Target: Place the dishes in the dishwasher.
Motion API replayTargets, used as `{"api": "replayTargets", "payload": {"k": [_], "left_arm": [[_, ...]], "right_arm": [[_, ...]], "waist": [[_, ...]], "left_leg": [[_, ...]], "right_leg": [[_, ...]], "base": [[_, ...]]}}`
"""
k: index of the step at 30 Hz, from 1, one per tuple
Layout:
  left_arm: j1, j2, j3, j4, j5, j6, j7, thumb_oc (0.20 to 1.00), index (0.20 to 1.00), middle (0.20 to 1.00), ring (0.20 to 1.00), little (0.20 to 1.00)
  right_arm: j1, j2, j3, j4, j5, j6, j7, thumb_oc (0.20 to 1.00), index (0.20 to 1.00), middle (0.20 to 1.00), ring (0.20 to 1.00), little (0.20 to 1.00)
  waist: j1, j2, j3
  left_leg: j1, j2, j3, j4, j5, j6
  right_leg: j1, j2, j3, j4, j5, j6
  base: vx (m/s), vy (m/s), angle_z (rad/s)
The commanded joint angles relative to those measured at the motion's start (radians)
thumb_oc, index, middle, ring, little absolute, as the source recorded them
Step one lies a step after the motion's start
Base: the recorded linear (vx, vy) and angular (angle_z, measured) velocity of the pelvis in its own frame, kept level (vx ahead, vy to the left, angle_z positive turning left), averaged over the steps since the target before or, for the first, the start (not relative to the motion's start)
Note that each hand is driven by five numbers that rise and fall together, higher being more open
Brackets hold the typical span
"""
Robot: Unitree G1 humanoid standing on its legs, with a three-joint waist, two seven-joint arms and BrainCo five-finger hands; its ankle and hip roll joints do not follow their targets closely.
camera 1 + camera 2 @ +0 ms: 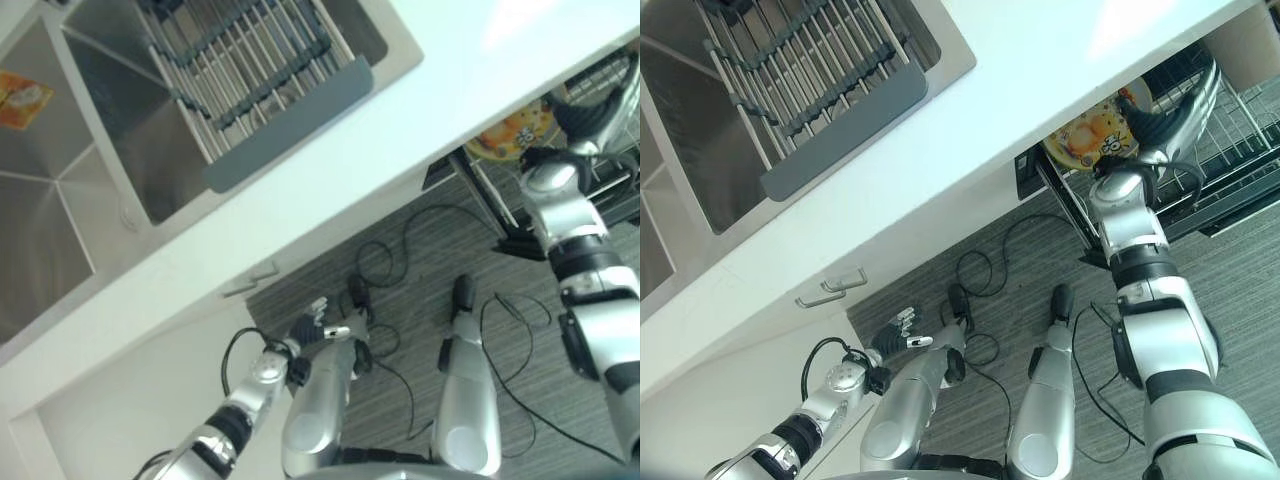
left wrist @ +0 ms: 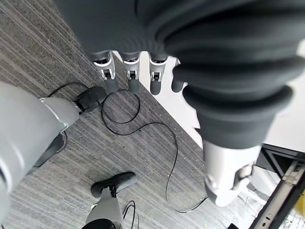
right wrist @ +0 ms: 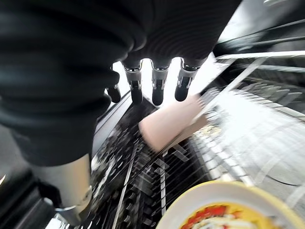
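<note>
A yellow-patterned plate [image 1: 1092, 135] is sitting in the pulled-out dishwasher rack [image 1: 1230, 150], tucked under the edge of the counter [image 1: 1040, 110], so at least one dish is looking placed. The right hand [image 1: 1175, 110] is hovering over the rack just beside the plate; in its wrist view the fingers [image 3: 157, 88] are hanging straight and relaxed, gripping nothing, with the plate [image 3: 228, 210] lying below and apart from them and a pale pinkish object [image 3: 171, 124] resting in the rack, too blurred to identify. The left hand [image 1: 898, 328] is dangling low near the floor by the cabinet, fingers [image 2: 128, 74] loosely extended and carrying nothing. Up in the sink [image 1: 150, 180], the drying rack [image 1: 250, 70] is showing no dishes as far as can be seen. Judging by this, the loading is looking well along or nearly finished; whether more dishes are waiting elsewhere cannot be told.
</note>
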Motion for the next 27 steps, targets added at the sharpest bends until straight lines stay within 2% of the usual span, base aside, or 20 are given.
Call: {"api": "replayTargets", "payload": {"k": [1, 4, 9, 13, 14, 15, 20, 21, 23, 25, 27], "left_arm": [[0.021, -0.027, -0.003, 0.041, -0.027, -0.054, 0.0, 1.0, 1.0, 1.0, 1.0, 1.0], [0.036, -0.031, 0.017, 0.056, -0.019, -0.058, -0.004, 1.0, 1.0, 1.0, 1.0, 1.0], [0.073, -0.036, 0.068, 0.085, -0.008, -0.06, -0.007, 1.0, 1.0, 1.0, 1.0, 1.0], [0.102, -0.04, 0.096, 0.092, 0.007, -0.065, -0.008, 1.0, 1.0, 1.0, 1.0, 1.0], [0.116, -0.042, 0.114, 0.097, 0.018, -0.066, -0.011, 1.0, 1.0, 1.0, 1.0, 1.0], [0.138, -0.045, 0.142, 0.106, 0.046, -0.064, -0.009, 1.0, 1.0, 1.0, 1.0, 1.0], [0.183, -0.052, 0.171, 0.114, 0.061, -0.048, -0.014, 1.0, 1.0, 1.0, 1.0, 1.0], [0.208, -0.058, 0.18, 0.121, 0.061, -0.042, -0.021, 1.0, 1.0, 1.0, 1.0, 1.0], [0.231, -0.067, 0.19, 0.13, 0.055, -0.027, -0.024, 1.0, 1.0, 1.0, 1.0, 1.0], [0.277, -0.091, 0.221, 0.158, 0.037, 0.091, -0.077, 1.0, 1.0, 1.0, 1.0, 1.0], [0.294, -0.109, 0.237, 0.213, 0.026, 0.215, -0.112, 1.0, 1.0, 1.0, 1.0, 1.0]], "right_arm": [[-0.058, -0.05, 0.013, -0.078, -0.018, -0.063, -0.051, 1.0, 1.0, 1.0, 1.0, 1.0], [-0.011, -0.032, 0.0, -0.159, -0.055, -0.056, -0.063, 1.0, 1.0, 1.0, 1.0, 1.0], [0.121, -0.011, -0.006, -0.34, -0.106, -0.028, -0.057, 1.0, 1.0, 1.0, 1.0, 1.0], [0.209, -0.008, -0.014, -0.442, -0.16, -0.024, -0.061, 1.0, 1.0, 1.0, 1.0, 1.0], [0.266, -0.004, -0.017, -0.502, -0.201, -0.045, -0.072, 1.0, 1.0, 1.0, 1.0, 1.0], [0.355, 0.016, -0.025, -0.58, -0.193, -0.107, -0.082, 1.0, 1.0, 1.0, 1.0, 1.0], [0.459, 0.055, -0.041, -0.642, -0.164, -0.199, -0.099, 1.0, 1.0, 1.0, 1.0, 1.0], [0.501, 0.067, -0.058, -0.666, -0.14, -0.271, -0.093, 1.0, 1.0, 1.0, 1.0, 1.0], [0.548, 0.079, -0.078, -0.689, -0.109, -0.334, -0.066, 1.0, 1.0, 1.0, 1.0, 1.0], [0.649, 0.09, -0.112, -0.737, -0.041, -0.411, -0.006, 1.0, 1.0, 1.0, 1.0, 1.0], [0.695, 0.086, -0.137, -0.758, -0.026, -0.429, 0.012, 1.0, 1.0, 1.0, 1.0, 1.0]], "waist": [[-0.016, 0.03, -0.005], [-0.024, 0.019, -0.005], [-0.046, -0.021, -0.005], [-0.061, -0.042, -0.005], [-0.072, -0.055, -0.005], [-0.084, -0.077, -0.005], [-0.09, -0.102, -0.049], [-0.09, -0.108, -0.076], [-0.091, -0.113, -0.106], [-0.095, -0.124, -0.168], [-0.099, -0.131, -0.204]], "left_leg": [[0.024, 0.08, 0.015, 0.14, -0.166, -0.107], [0.049, 0.084, 0.023, 0.141, -0.169, -0.103], [0.108, 0.094, 0.03, 0.155, -0.188, -0.096], [0.143, 0.103, 0.036, 0.157, -0.196, -0.094], [0.168, 0.109, 0.041, 0.154, -0.198, -0.093], [0.225, 0.118, 0.048, 0.141, -0.2, -0.091], [0.29, 0.132, 0.059, 0.113, -0.199, -0.095], [0.316, 0.137, 0.062, 0.1, -0.197, -0.097], [0.343, 0.142, 0.064, 0.09, -0.195, -0.1], [0.388, 0.148, 0.066, 0.074, -0.193, -0.101], [0.404, 0.151, 0.063, 0.072, -0.195, -0.102]], "right_leg": [[-0.073, -0.047, -0.072, 0.136, -0.089, 0.004], [-0.051, -0.042, -0.07, 0.139, -0.093, 0.001], [0.017, -0.025, -0.065, 0.136, -0.107, -0.007], [0.055, -0.014, -0.061, 0.133, -0.114, -0.012], [0.081, -0.008, -0.061, 0.129, -0.118, -0.015], [0.147, 0.006, -0.064, 0.114, -0.125, -0.023], [0.233, 0.021, -0.077, 0.075, -0.134, -0.031], [0.272, 0.029, -0.084, 0.055, -0.14, -0.037], [0.31, 0.037, -0.09, 0.038, -0.147, -0.042], [0.37, 0.054, -0.098, 0.018, -0.161, -0.052], [0.398, 0.062, -0.101, 0.007, -0.166, -0.054]], "base": [[0.04, 0.009, -0.01], [0.03, -0.005, -0.04], [0.05, -0.03, -0.02], [0.05, -0.022, -0.03], [0.08, -0.057, -0.1], [0.08, -0.069, -0.09], [0.08, -0.053, -0.09], [0.12, -0.023, -0.05], [0.14, -0.015, 0.1], [0.19, -0.006, 0.05], [0.14, -0.001, 0.17]]}}
